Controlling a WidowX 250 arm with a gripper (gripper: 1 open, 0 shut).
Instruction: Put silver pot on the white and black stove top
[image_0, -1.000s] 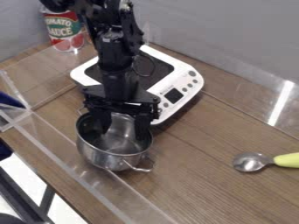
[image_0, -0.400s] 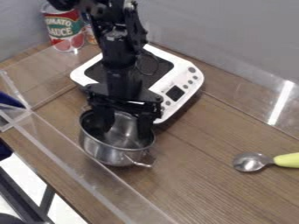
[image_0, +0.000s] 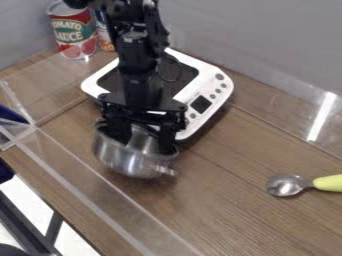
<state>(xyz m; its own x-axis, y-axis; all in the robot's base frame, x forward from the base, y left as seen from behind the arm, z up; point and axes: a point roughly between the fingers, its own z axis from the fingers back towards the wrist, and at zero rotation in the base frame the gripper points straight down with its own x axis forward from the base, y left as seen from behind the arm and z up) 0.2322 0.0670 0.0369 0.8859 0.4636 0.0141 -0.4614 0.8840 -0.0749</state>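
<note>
Under the spread hand, the silver pot now tilts, blurred.

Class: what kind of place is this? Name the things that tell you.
Probably a mock kitchen on a lab bench: a stove, a pot and a spoon on a wooden table, plus a robot arm.

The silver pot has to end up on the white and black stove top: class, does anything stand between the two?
Nothing visible does. The silver pot sits on the wooden table right in front of the white and black stove top, whose black surface shows nothing lying on it; the robot's arm hides part of it.
</note>
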